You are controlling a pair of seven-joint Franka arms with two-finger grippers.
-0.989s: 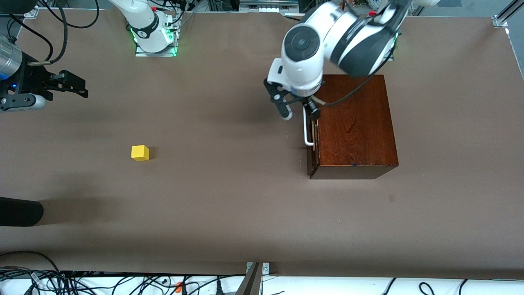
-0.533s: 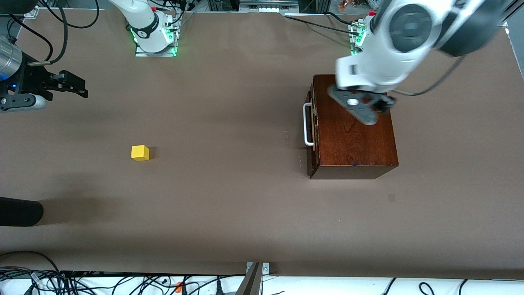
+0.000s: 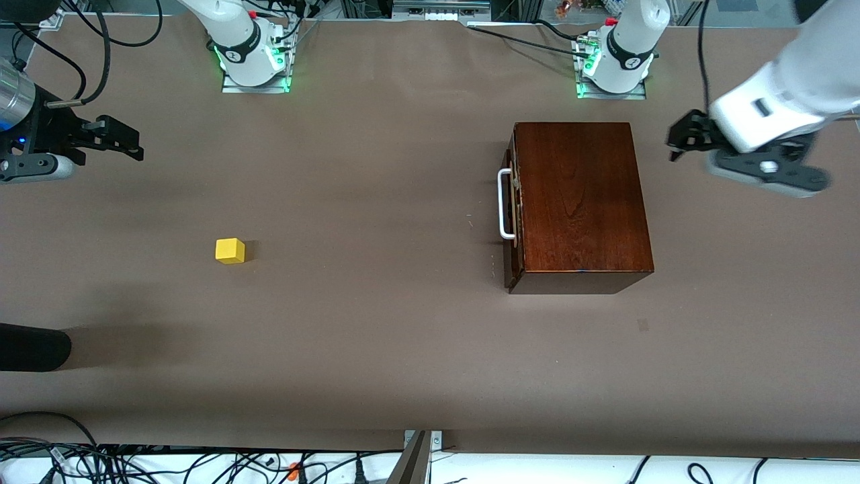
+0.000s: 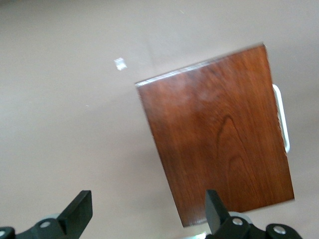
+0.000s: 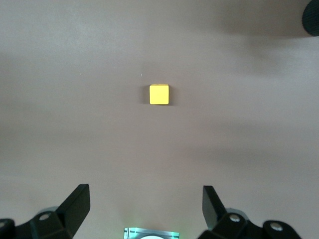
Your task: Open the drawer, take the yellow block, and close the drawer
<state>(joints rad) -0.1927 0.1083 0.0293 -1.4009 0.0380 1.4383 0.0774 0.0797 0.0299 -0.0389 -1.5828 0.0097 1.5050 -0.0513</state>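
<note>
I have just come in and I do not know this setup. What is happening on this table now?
Nothing is being held at this moment. The drawer of the wooden box is shut. The yellow block lies on the table, toward the right arm's end. The left claw is open, over the table beside the box at the left arm's end. The right arm waits with its open right claw over its own end of the table.

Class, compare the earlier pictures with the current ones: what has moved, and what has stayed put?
The left pincer left the drawer's white handle, swung across the wooden box and now hangs open over bare table at the left arm's end. The drawer, yellow block and open right pincer stayed as they were.
</note>
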